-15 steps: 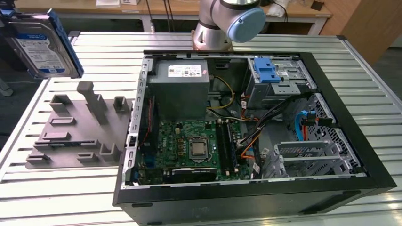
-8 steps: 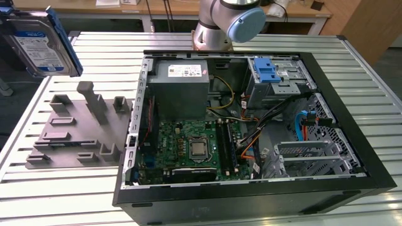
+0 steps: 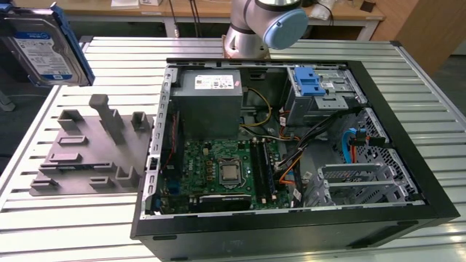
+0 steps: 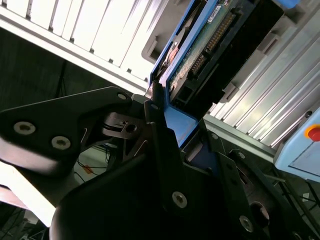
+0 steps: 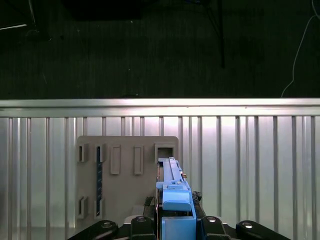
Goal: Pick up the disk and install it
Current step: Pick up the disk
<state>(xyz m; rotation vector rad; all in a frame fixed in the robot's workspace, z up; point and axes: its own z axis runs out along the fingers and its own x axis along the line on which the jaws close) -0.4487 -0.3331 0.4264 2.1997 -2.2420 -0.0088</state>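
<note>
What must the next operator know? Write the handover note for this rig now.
End effector: shut on the disk, gripping it by its blue-railed edge.
Disk: held in the air over the grey fixture plate, to the exterior view's left of the open computer case, touching neither.
Done: disk picked up.
Left: disk is not in the case; the drive cage with the blue latch stands inside at the far end.

The exterior view is looking down on the slatted table (image 3: 73,229) and computer case (image 3: 409,164). The first wrist view is facing straight down on the grey holder plate (image 5: 125,195), which both are showing. The second wrist view is sitting very near the disk (image 4: 200,55).
</note>
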